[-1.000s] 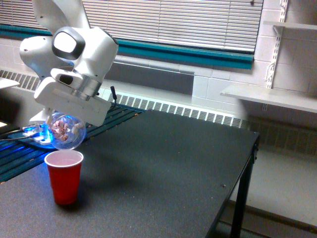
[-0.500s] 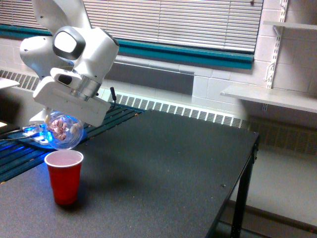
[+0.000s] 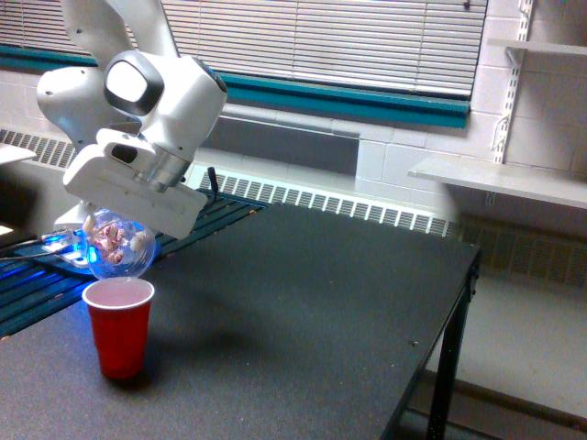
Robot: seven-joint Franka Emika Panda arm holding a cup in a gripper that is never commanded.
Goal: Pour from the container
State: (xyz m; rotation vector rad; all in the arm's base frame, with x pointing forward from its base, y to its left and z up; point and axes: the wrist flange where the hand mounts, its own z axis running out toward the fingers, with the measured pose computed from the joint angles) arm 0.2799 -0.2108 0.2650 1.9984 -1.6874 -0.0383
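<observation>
Though jaws hidden, tumbler [image 3: 116,246] tilted.

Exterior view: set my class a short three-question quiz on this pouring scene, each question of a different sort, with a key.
1. True or false: the clear tumbler in the end effector is tilted above the red cup.
2. Which is standing on the black table? A) a bowl B) the red cup C) a bottle
3. Fill in: the pieces seen through the tumbler's wall are pinkish-____.

Key: 1 true; 2 B; 3 white.
</observation>
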